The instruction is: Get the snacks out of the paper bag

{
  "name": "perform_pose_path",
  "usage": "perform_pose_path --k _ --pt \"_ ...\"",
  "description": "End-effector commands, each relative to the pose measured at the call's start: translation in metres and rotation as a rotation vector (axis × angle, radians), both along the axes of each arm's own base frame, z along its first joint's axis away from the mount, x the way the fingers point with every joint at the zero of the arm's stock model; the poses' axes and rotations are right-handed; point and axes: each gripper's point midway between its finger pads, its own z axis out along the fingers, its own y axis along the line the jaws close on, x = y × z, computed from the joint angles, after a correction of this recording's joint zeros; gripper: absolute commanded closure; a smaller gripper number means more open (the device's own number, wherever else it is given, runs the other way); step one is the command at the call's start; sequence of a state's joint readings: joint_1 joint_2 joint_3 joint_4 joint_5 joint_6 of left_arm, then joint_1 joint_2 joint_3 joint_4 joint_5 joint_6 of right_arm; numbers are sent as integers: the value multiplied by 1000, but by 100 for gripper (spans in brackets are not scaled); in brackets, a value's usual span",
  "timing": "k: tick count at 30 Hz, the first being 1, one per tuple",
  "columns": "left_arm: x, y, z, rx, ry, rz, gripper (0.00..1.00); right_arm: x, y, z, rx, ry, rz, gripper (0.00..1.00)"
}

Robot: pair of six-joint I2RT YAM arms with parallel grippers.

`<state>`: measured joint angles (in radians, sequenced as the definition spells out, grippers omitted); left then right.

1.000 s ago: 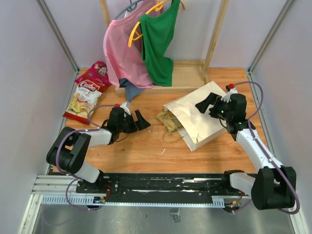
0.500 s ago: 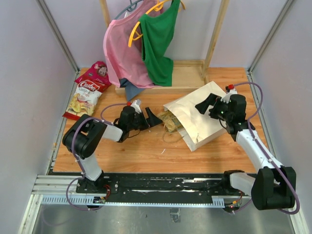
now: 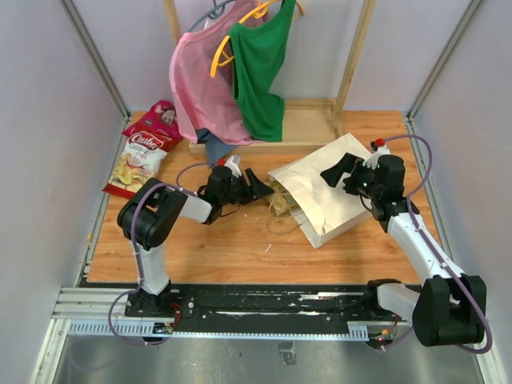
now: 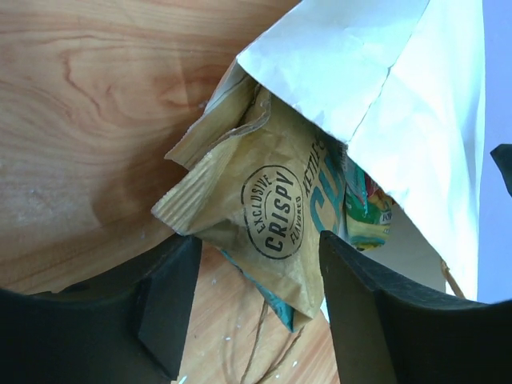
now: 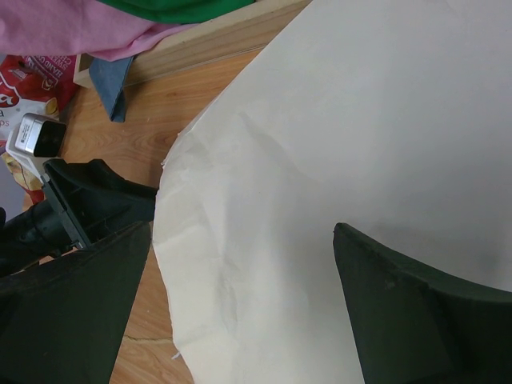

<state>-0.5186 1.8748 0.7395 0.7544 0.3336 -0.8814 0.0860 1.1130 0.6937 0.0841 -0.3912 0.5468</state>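
Observation:
The cream paper bag lies on its side, mouth facing left. It shows in the left wrist view and the right wrist view. A tan "Crispy" snack packet sticks out of its mouth, with a yellow-green packet behind it inside the bag. My left gripper is open at the mouth, and the tan packet's lower corner lies between its fingers. My right gripper is open and empty above the bag's upper side. A red packet and a pink-red packet lie at the far left.
A pink garment hangs from a grey-blue hanger and a green garment from a yellow hanger on a wooden rack whose base crosses the back. The bag's twine handles lie loose on the wood in front of its mouth.
My left gripper has moved a short way to the right, up to the bag's mouth. The right arm and the bag have not moved.

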Motion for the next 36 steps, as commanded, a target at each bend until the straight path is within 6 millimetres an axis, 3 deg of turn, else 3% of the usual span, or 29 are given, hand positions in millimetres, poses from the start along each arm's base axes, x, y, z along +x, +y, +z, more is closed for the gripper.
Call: perform_pose_path --k 1,5,10,21,31,36 --pt "7 -13 5 -14 -25 -21 40 -1 5 1 -4 -10 15 1" --pt "8 -17 2 -19 -19 -30 50 -1 6 1 -3 -8 17 1" --pt "8 -16 2 -17 -18 -24 71 -1 6 2 -4 -11 17 1" --pt "7 -6 7 37 -35 2 99 -3 4 5 -12 -20 16 1" --pt "-21 28 29 146 -91 28 99 -4 3 7 -20 -23 13 1" --pt "-44 61 31 242 -95 79 100 -5 4 9 -17 -26 15 1"
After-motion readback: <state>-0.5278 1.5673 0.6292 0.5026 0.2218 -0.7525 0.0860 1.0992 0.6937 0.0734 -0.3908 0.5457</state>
